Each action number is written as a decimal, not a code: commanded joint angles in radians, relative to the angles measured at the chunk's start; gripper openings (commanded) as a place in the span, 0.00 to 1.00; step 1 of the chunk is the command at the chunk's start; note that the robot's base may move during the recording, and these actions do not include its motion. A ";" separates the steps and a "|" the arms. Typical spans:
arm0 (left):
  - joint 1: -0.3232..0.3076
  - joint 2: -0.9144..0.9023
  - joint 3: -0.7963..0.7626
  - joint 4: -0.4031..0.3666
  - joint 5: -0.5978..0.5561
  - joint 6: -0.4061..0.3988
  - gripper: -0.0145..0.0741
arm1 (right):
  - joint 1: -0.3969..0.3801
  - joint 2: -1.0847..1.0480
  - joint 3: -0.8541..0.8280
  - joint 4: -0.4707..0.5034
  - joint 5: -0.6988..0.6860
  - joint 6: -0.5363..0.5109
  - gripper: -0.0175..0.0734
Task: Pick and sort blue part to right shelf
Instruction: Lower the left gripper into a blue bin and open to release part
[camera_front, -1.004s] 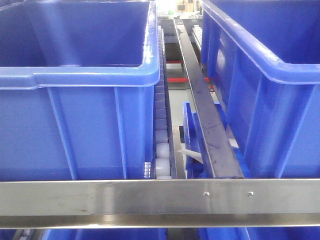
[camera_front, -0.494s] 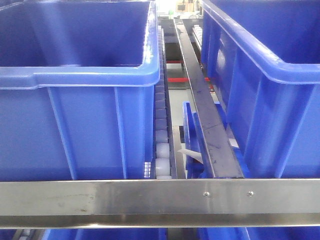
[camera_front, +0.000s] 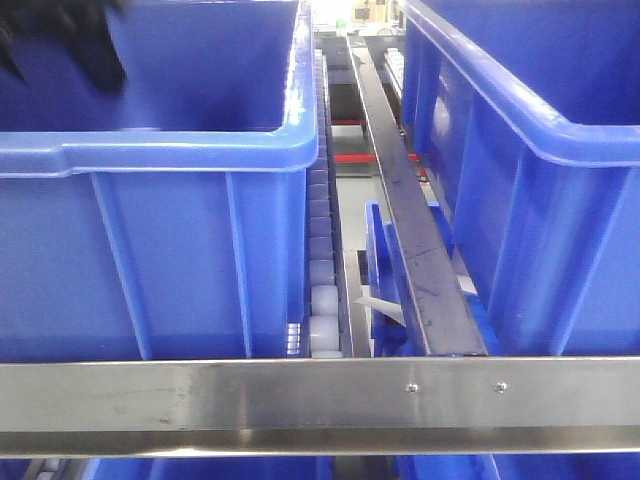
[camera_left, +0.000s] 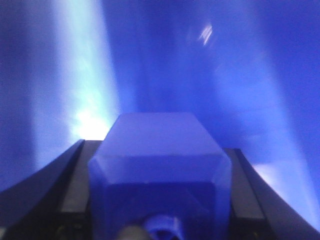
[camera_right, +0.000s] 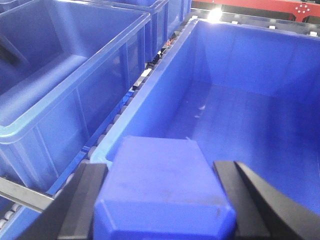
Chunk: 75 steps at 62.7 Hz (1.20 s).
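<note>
You have the front rail (camera_front: 300, 395) across the front; behind it the left tub (camera_front: 150, 260) and right tub (camera_front: 540, 230), roller track (camera_front: 322, 290) and divider rail (camera_front: 420, 270) between them, track on the left. Your right gripper (camera_right: 162, 210), nothing between its fingers, is over the right tub.

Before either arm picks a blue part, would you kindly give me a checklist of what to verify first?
1. Grip, right gripper: empty.
2. Floor of right tub bare where visible: ok.
3. Whether right gripper is fully past the near rim: cannot tell.
4. Grip, left gripper: empty.
5. Surface under left gripper: cannot tell, view blurred.
</note>
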<state>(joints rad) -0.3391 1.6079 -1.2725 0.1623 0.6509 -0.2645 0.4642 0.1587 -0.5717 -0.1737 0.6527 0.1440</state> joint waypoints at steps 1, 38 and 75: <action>0.006 0.018 -0.041 -0.003 -0.065 -0.011 0.54 | 0.000 0.015 -0.030 -0.011 -0.098 -0.010 0.57; 0.018 0.155 -0.053 -0.005 -0.060 -0.009 0.87 | 0.000 0.015 -0.030 -0.011 -0.094 -0.010 0.57; -0.023 -0.348 0.049 -0.017 -0.050 0.000 0.64 | 0.000 0.015 -0.030 -0.011 -0.079 -0.010 0.57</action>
<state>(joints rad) -0.3530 1.3956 -1.2518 0.1406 0.6848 -0.2645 0.4642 0.1587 -0.5717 -0.1737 0.6565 0.1440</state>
